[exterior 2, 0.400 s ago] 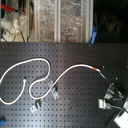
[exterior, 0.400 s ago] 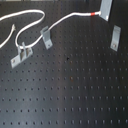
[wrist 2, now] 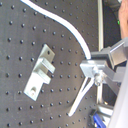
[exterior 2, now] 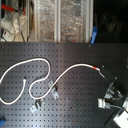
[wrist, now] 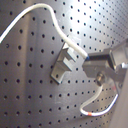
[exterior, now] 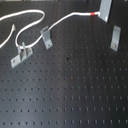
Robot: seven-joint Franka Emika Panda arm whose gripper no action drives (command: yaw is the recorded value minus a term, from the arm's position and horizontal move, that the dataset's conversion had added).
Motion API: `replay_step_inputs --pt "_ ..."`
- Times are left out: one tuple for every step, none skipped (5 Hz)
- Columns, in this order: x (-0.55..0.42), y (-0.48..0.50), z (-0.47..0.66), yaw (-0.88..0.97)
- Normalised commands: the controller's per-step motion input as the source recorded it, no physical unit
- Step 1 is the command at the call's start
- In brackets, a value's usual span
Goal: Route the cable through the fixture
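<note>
The white cable (exterior: pixel 80 13) loops over the black pegboard (exterior: pixel 70 90) at the first exterior view's upper left and runs to a red band (exterior: pixel 92 13) partway along it. My gripper (exterior: pixel 103 14) is shut on the cable just past the red band, at the first exterior view's top right. In the second exterior view the cable (exterior 2: pixel 75 67) runs on through the gripper (exterior 2: pixel 107 85) at the right. A grey metal fixture clip (exterior: pixel 46 37) stands beside the cable's middle run. In one wrist view the cable (wrist: pixel 60 27) (wrist 2: pixel 55 15) passes over a clip (wrist: pixel 64 62) (wrist 2: pixel 40 70) to the gripper (wrist: pixel 97 72) (wrist 2: pixel 97 75).
A second grey clip (exterior: pixel 21 54) stands lower on the first exterior view's left and a third (exterior: pixel 114 37) on its right below the gripper. Shelves with clutter (exterior 2: pixel 45 20) line the top of the second exterior view.
</note>
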Motion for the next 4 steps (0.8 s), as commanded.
replay_step_inputs --pt "-0.098 0.073 0.11 -0.13" --pt "-0.164 0.138 0.20 -0.41" --pt "-0.142 0.106 0.18 -0.39" --pt "-0.055 0.032 0.07 0.00"
